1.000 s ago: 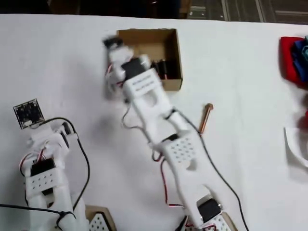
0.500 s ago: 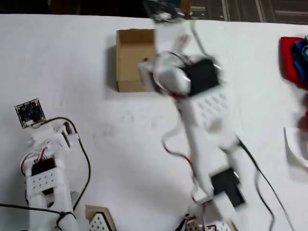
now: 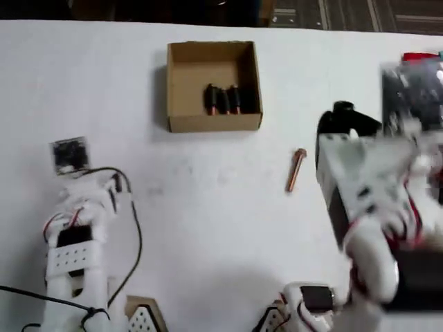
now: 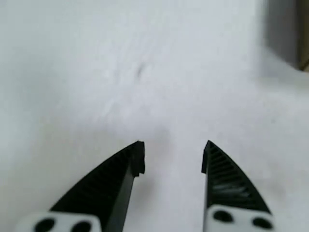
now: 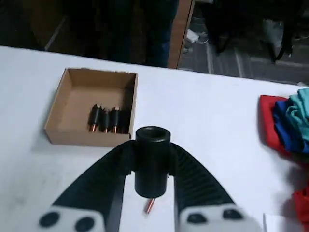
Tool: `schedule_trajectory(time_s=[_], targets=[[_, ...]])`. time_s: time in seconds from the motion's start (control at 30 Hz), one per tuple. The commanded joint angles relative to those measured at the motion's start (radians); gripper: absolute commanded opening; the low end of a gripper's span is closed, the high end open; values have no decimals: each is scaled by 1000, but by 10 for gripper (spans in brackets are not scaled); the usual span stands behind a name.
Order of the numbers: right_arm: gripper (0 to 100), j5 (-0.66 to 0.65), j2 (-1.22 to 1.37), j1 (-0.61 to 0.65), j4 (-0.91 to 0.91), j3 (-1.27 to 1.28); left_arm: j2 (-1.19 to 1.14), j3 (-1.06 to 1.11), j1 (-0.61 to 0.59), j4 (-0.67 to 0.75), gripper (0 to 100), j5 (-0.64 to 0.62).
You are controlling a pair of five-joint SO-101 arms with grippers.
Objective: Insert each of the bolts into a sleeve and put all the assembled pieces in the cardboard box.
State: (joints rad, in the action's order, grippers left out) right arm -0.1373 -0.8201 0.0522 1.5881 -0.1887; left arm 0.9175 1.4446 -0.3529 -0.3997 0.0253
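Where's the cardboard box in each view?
High view: cardboard box top centre, three assembled pieces inside.
Right wrist view: beyond the sleeve held in the right fingers.
Left wrist view: blurred dark wall at the edge, ahead of the open left fingers; probably it.
Shared landmark: the assembled pieces, high and right wrist.

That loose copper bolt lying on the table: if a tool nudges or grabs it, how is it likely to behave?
The bolt lies on its side, slim and round, so a sideways nudge would probably roll it. It looks like copper-coloured metal, so it is likely rigid and fairly heavy for its size. Its surface looks smooth, so it may slip in a loose pinch.
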Motion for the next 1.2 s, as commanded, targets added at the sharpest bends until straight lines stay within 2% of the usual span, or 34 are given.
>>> schedule_trajectory(time_s=[0.0,0.1,0.23,0.37,0.5,0.67,0.83,1.03,1.17], targets=[[19,-66,-120,-22,-99,92,14,-38,81,12,211,123],[19,-112,-173,-24,-171,198,14,-45,130,-2,211,213],[19,-140,-194,-24,-291,311,12,-157,189,-172,211,318],[19,-152,-199,-25,-383,354,12,-366,252,-411,211,334],[19,-152,-200,-25,-420,353,-6,-555,302,-557,211,330],[19,-152,-200,-25,-424,353,-222,-700,311,-646,211,325],[19,-152,-200,-25,-420,354,-528,-947,338,-761,211,229],[19,-152,-202,-25,-417,387,-732,-1254,535,-901,211,230],[19,-152,-202,-24,-449,425,-832,-1337,640,-930,211,232]])
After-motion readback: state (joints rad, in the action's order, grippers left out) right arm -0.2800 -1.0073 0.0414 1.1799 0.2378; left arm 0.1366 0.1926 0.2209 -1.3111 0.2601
